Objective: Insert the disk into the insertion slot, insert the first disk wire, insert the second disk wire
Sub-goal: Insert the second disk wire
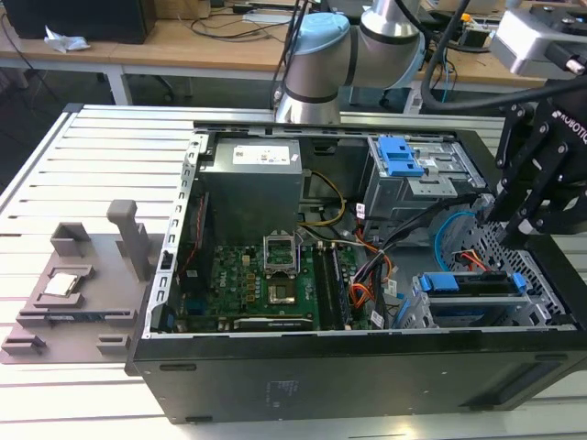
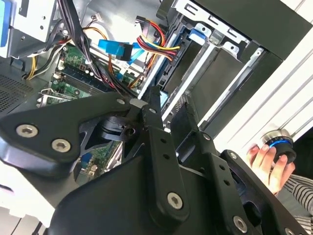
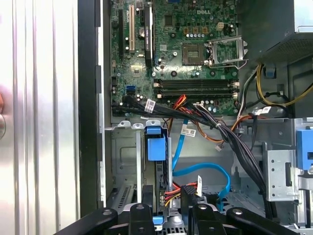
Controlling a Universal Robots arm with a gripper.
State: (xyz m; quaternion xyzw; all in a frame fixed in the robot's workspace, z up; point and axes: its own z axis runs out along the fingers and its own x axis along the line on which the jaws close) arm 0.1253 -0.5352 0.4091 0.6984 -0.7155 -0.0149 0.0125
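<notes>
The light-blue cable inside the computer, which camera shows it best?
The first wrist view: the light-blue cable shows there as a clear loop beside the black wire bundle. The exterior view shows a thin curve of it, small and far off. The second wrist view shows a short blue stretch behind the bundle.

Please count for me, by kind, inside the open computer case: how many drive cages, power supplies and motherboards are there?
Drive cages: 2, the taller cage with blue tab and the insertion slot
Power supply: 1
Motherboard: 1
Total: 4
</notes>
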